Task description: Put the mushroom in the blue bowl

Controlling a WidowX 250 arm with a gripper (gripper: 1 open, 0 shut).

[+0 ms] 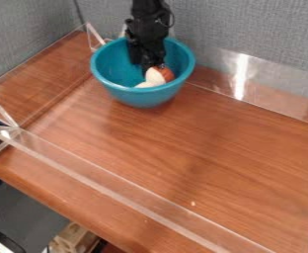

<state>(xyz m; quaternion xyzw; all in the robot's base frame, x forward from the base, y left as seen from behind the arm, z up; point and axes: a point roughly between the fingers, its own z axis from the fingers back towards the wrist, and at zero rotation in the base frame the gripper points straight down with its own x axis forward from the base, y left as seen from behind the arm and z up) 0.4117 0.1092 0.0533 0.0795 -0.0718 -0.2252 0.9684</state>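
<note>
The blue bowl (pixel 133 92) stands at the back of the wooden table, near the grey wall. The mushroom (pixel 154 76) lies inside it, cream stem and orange-brown cap showing against the right inner side. My black gripper (pixel 146 58) points down into the bowl from above, with its fingertips right at the mushroom's upper edge. The fingers are dark and bunched together in this view, so I cannot make out whether they still hold the mushroom or how far apart they stand.
Low clear plastic walls (pixel 269 79) ring the wooden tabletop (pixel 184 148). A grey fabric wall (pixel 249 30) rises close behind the bowl. The table's front edge (pixel 64 198) drops off at the lower left.
</note>
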